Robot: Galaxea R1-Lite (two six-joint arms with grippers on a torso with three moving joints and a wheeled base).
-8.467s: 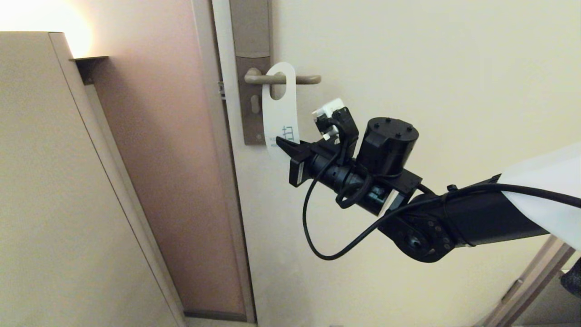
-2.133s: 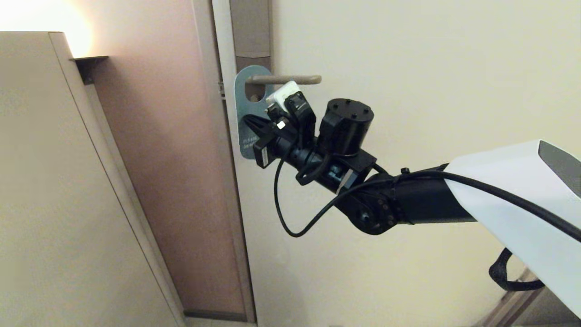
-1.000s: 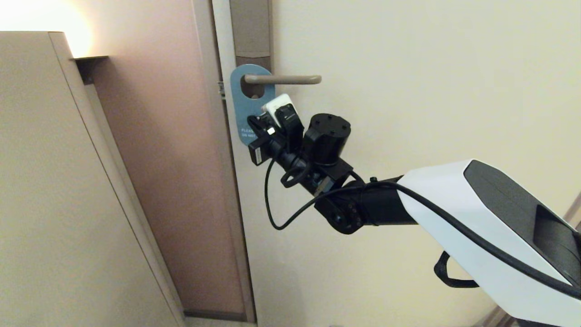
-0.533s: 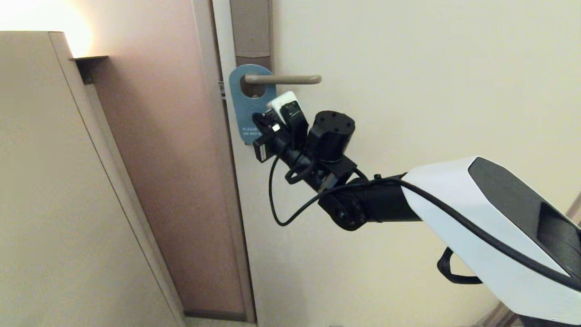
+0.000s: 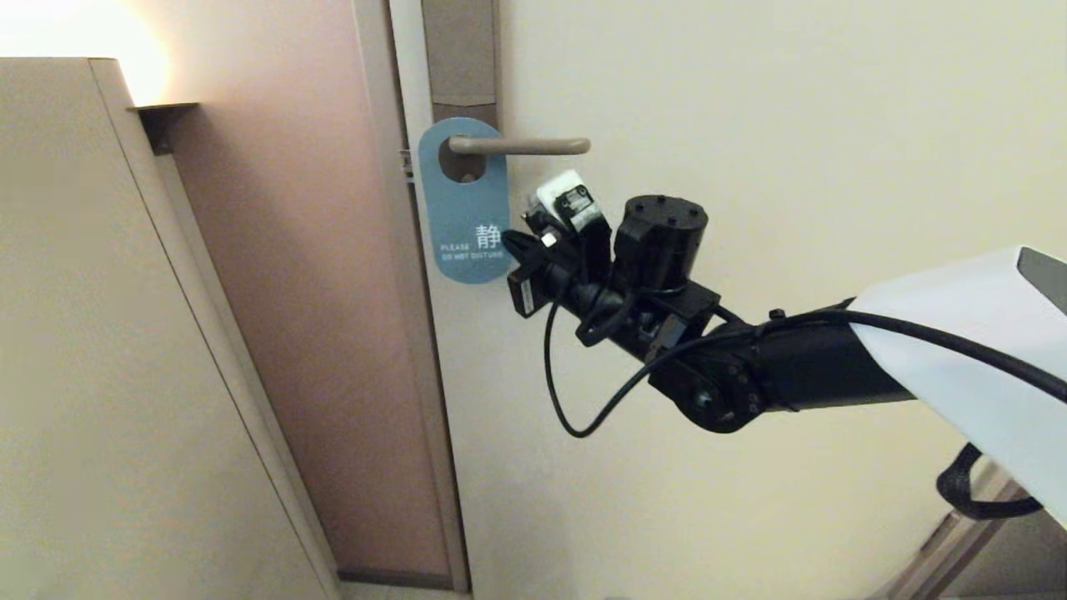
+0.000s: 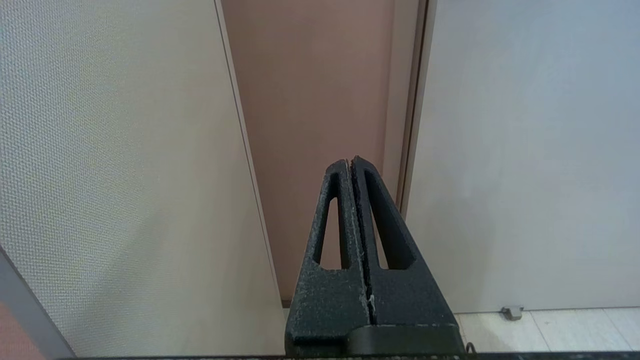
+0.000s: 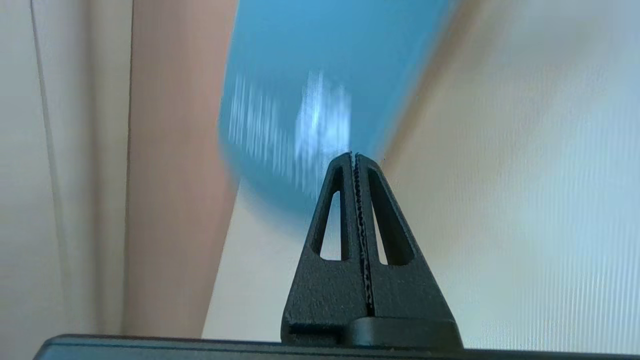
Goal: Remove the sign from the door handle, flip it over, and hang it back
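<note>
The sign (image 5: 463, 200) hangs by its oval hole on the door handle (image 5: 521, 146), blue face out, with white "PLEASE DO NOT DISTURB" lettering. My right gripper (image 5: 510, 242) is shut, its tip right at the sign's lower right edge. In the right wrist view the sign (image 7: 310, 75) shows face-on and blurred beyond the tip of my right gripper (image 7: 353, 156), and nothing lies between the jaws. My left gripper (image 6: 350, 161) is shut and empty. It hangs low before the door frame, outside the head view.
A tall grey-brown lock plate (image 5: 459, 50) carries the handle on the cream door (image 5: 750, 167). A beige cabinet (image 5: 100, 333) stands at the left, with a brown wall panel (image 5: 317, 292) between it and the door. A small door stop (image 6: 511, 312) sits on the floor.
My right gripper has drawn back to the right and slightly down, off the sign's face. The sign stays on the handle and more of its lettering now shows.
</note>
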